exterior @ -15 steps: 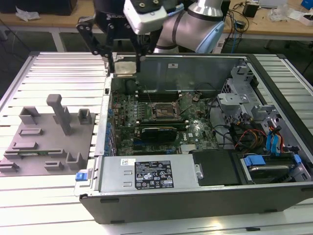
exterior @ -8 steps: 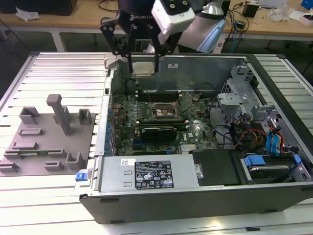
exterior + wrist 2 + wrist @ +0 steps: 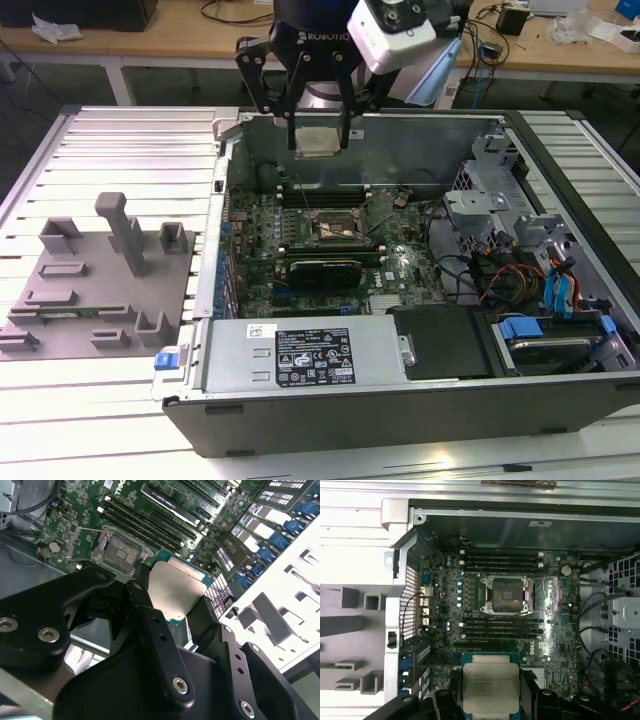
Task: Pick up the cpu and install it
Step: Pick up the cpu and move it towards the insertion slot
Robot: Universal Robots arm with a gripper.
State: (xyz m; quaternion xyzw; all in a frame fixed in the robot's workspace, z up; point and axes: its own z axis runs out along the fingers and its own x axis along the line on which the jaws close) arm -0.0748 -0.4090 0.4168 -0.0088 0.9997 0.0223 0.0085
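My gripper (image 3: 318, 143) hangs above the back of the open computer case (image 3: 330, 420), shut on the cpu (image 3: 318, 140), a flat square chip with a pale metal top. In both wrist views the cpu (image 3: 177, 590) (image 3: 491, 685) sits between the black fingers (image 3: 142, 605), level and lifted above the motherboard (image 3: 560, 645). The open cpu socket (image 3: 335, 225) (image 3: 506, 594) (image 3: 119, 552) lies in the middle of the board, with its metal frame standing open. The chip hovers short of the socket, not over it.
Memory slots (image 3: 502, 560) flank the socket on two sides. A power supply (image 3: 310, 355) fills the case's near side, and drive bays with blue tabs (image 3: 555, 290) and cables (image 3: 500, 275) sit at the exterior view's right. A grey fixture plate (image 3: 100, 290) lies at its left.
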